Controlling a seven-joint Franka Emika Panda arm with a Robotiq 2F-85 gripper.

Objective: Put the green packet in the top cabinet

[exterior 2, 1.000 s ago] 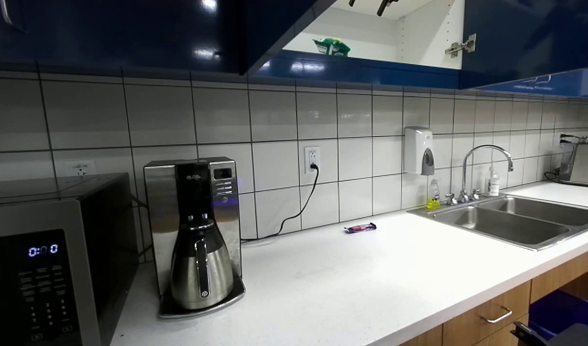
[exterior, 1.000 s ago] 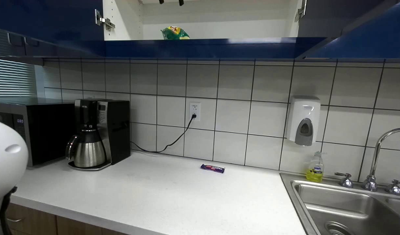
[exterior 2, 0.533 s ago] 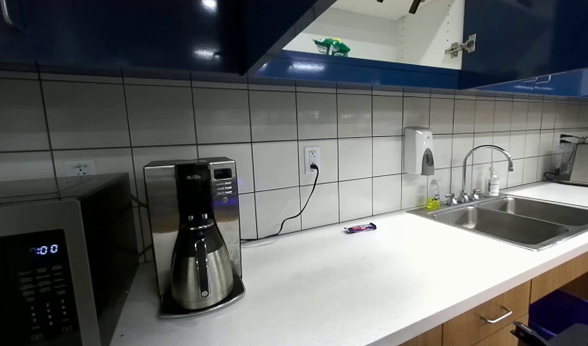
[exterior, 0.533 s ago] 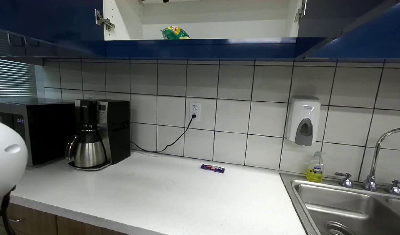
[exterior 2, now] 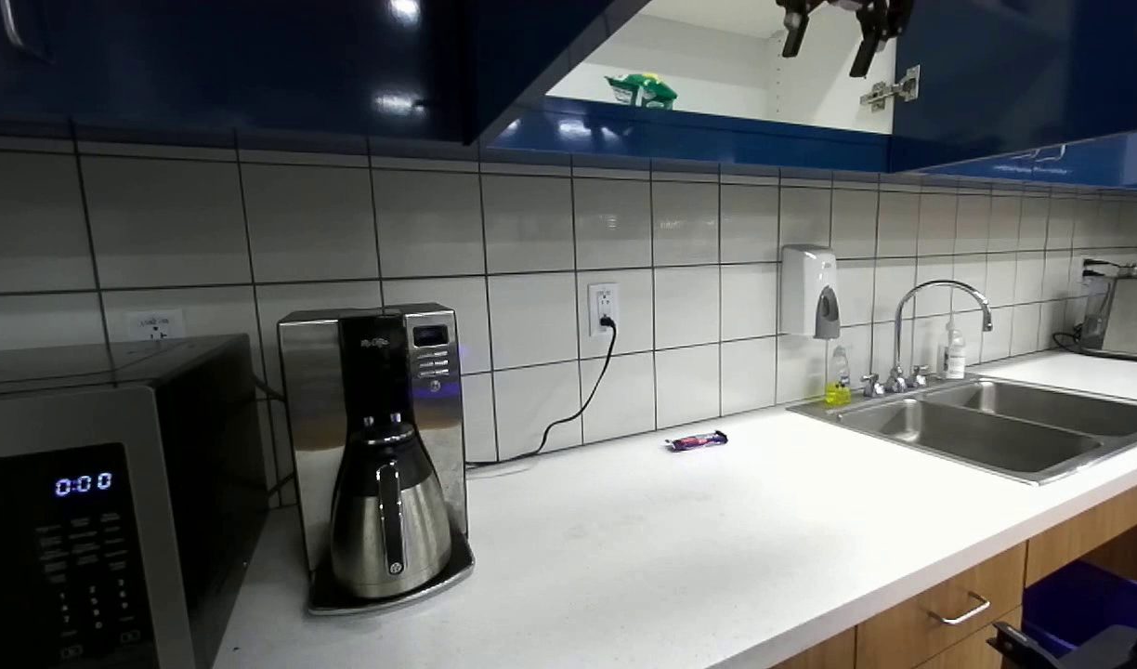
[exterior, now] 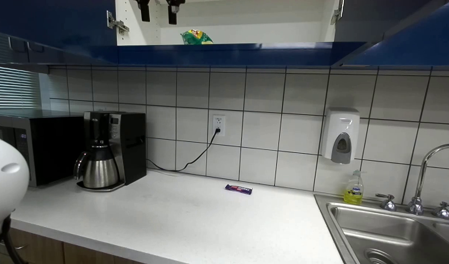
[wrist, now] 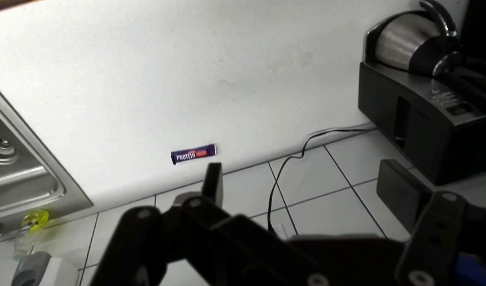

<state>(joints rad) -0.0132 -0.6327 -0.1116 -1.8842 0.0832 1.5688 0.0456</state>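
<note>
The green packet (exterior: 196, 37) with yellow patches lies on the floor of the open top cabinet (exterior: 224, 55), near its front edge, left of the middle. It also shows in an exterior view (exterior 2: 641, 91) inside the cabinet (exterior 2: 699, 137). My gripper (exterior: 159, 16) hangs at the top of the picture, above and left of the packet there. In an exterior view the gripper (exterior 2: 827, 58) is to the right of the packet, apart from it. In the wrist view the gripper's fingers (wrist: 302, 178) are wide apart with nothing between them. The packet is out of the wrist view.
A purple protein bar (wrist: 193, 153) lies on the white counter near the tiled wall. A coffee maker (exterior 2: 373, 446) and microwave (exterior 2: 113, 502) stand at one end, a sink (exterior: 375, 231) at the other. Open blue doors (exterior 2: 1014, 84) flank the cabinet; a soap dispenser (exterior: 341, 135) hangs on the wall.
My gripper has come down into fuller view, moving left in an exterior view and right in an exterior view from another place, away from the packet. The packet has not moved.
</note>
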